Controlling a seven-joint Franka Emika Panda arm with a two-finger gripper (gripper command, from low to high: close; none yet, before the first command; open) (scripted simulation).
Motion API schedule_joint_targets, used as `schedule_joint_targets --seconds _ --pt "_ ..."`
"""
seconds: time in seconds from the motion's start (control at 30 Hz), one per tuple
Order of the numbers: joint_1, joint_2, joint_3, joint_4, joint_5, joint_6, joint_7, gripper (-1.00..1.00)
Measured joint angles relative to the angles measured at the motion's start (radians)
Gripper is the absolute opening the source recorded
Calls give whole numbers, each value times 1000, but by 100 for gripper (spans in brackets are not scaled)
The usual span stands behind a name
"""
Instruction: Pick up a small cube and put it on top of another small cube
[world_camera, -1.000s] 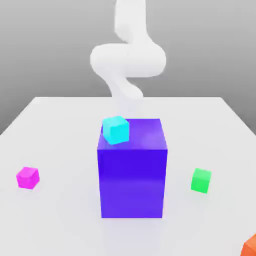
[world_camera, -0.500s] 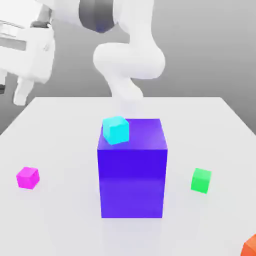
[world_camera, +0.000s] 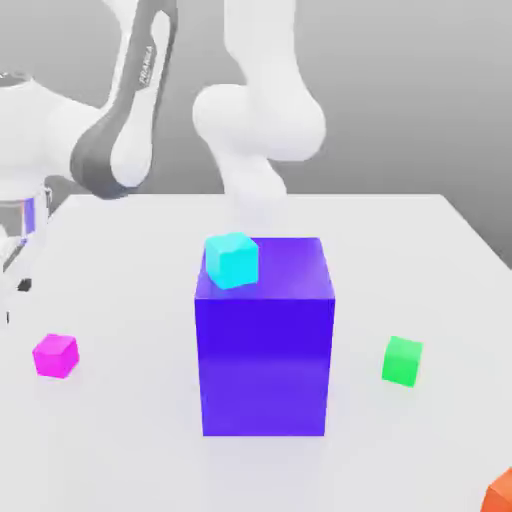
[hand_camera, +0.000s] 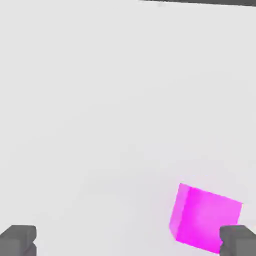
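Spread wide and holding nothing, the end effector (hand_camera: 128, 242) hangs over the table (world_camera: 120, 440), its two dark fingertips (hand_camera: 18, 240) far apart in the hand view with the small magenta cube (hand_camera: 202, 215) lying close by one of them, not between them. In the exterior view that magenta cube (world_camera: 55, 355) sits on the table at the exterior view's left, below the white hand at the picture's edge, and nothing touches it. Well apart from it, at the exterior view's right, the small green cube (world_camera: 402, 360) rests on the table with its top bare. Between the two stands the big blue-purple block (world_camera: 263, 345), upright, carrying a small cyan cube (world_camera: 232, 260) on the near left corner of its top. An orange block (world_camera: 498, 492) shows partly at the lower right corner. Behind the block the white arm (world_camera: 255, 120) rises and bends over toward the left.
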Motion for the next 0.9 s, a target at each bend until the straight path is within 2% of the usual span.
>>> schedule_joint_targets --seconds 0.17,0.37,0.4,0.63,0.9 --pt "-55 112 26 -32 163 83 -39 0" --pt "-108 284 91 -2 232 221 -87 0" --pt "-112 307 96 2 234 239 -89 -100" --pt "-115 309 99 3 232 242 -88 -100" --pt "-89 98 54 -37 148 75 -25 -100"
